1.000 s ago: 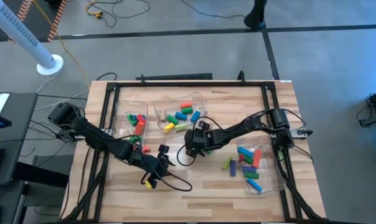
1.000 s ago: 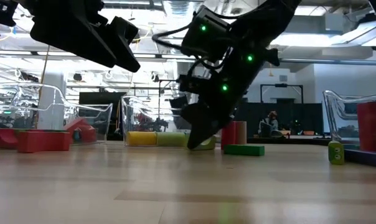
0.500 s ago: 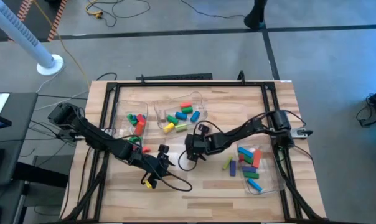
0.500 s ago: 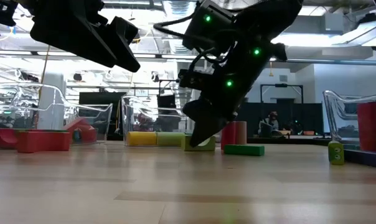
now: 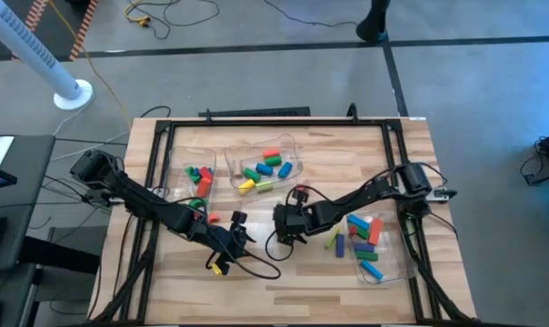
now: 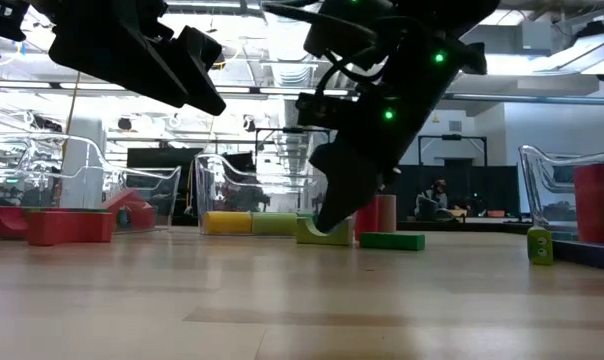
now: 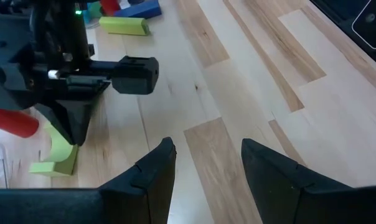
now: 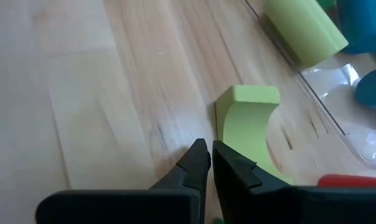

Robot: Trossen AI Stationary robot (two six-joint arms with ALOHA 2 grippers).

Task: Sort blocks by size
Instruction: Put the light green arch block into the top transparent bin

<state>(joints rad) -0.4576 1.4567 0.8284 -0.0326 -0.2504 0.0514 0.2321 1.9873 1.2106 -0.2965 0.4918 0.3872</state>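
Observation:
A light green arch block [image 8: 247, 127] lies flat on the table in front of the middle bin; it also shows in the low view [image 6: 322, 233] and the left wrist view [image 7: 56, 157]. My right gripper [image 8: 205, 157] is shut, its tips down at the table beside the arch, in the high view near the table's middle [image 5: 284, 224]. My left gripper [image 7: 206, 163] is open and empty above the bare table near the front edge [image 5: 225, 245]. Other blocks lie in three clear bins. My right gripper has its shut fingers beside the arch's flat side, one finger [image 8: 235, 167] close against it. The fingers slant down from above, from the table's right. The arch lies flat on the table. Whether finger and arch touch cannot be told.
A small bin [image 5: 197, 173] and a middle bin [image 5: 267, 166] with blocks stand at the back, a third bin [image 5: 370, 238] at the right. A green bar [image 5: 333, 239] and a red cylinder [image 7: 10, 122] lie loose on the table near the arch.
My right gripper has gone toward the table's near edge and shut, staying low over the table. In the low view the green arch shows more fully beside its tips than before.

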